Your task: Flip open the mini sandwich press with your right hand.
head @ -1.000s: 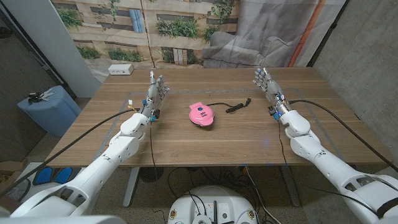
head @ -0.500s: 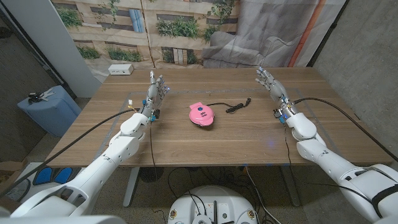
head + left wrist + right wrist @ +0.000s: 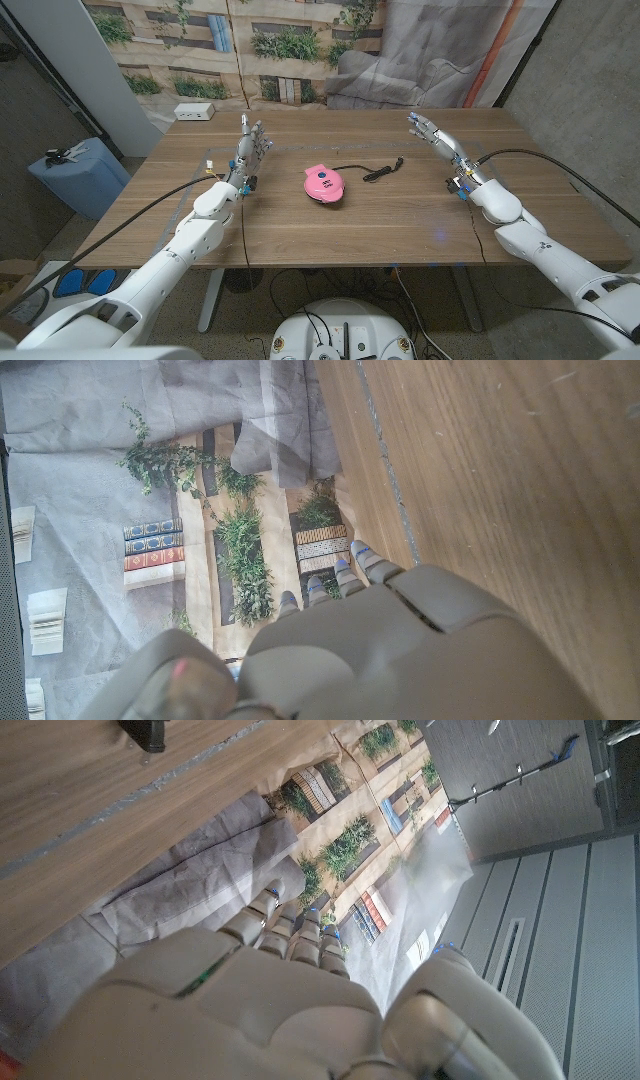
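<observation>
A small round pink sandwich press (image 3: 323, 185) sits closed near the middle of the wooden table (image 3: 360, 225), its black cord (image 3: 378, 170) trailing toward the far right and ending in a plug (image 3: 143, 733). My right hand (image 3: 437, 138) is raised over the table's right side, well to the right of the press, fingers extended and apart, holding nothing; its palm shows in the right wrist view (image 3: 240, 1010). My left hand (image 3: 251, 148) stands upright left of the press with fingers spread and empty, seen from the palm side in the left wrist view (image 3: 380, 650).
A white power strip (image 3: 194, 111) lies at the far left corner of the table. A blue bin (image 3: 78, 177) stands on the floor to the left. A printed backdrop and grey cloth (image 3: 400, 60) hang behind the table.
My right hand has tilted and swung slightly left, its fingers now pointing more toward the left, while the forearm drifted right. The left hand and the press have stayed put.
</observation>
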